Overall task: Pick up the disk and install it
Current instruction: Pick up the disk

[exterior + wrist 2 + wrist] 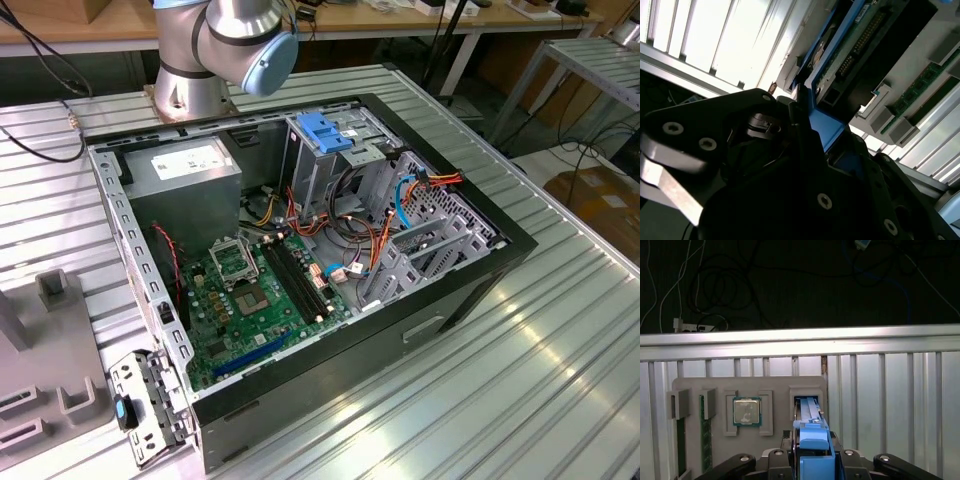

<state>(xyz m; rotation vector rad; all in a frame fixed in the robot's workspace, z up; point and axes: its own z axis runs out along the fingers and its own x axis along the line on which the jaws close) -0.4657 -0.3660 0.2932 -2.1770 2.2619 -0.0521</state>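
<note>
Black gripper (813, 444) body sits closest in both wrist views, screws and link arms showing. Jaws stand narrow, clamped on the disk (808, 412), with one finger (799, 112) pressed against its blue side rail. Disk stands on edge, held by the end toward the arm. Its other end reaches into an upright pocket of the grey holder tray (775, 385). Whether it bears on the pocket floor, cannot tell. Second wrist view shows the disk's underside: green circuit board and a dark connector row.

Same tray, first wrist view: a processor chip (746, 411) lies flat in a square recess beside the disk's pocket, and two memory sticks (703, 440) stand in slots further along. Tray lies on the ribbed aluminium table (890, 390), near its edge. Loose cables (715, 295) lie on the dark floor beyond.

Exterior view: the arm (225, 45) rises at the far end of the table, behind an open computer case (420, 335). Inside are a green motherboard (250, 300), a grey box (190, 170) with a white sticker, and a blue latch (322, 135) atop a grey drive cage (305, 170). Disk is at the tray, not yet installed in the case.
</note>
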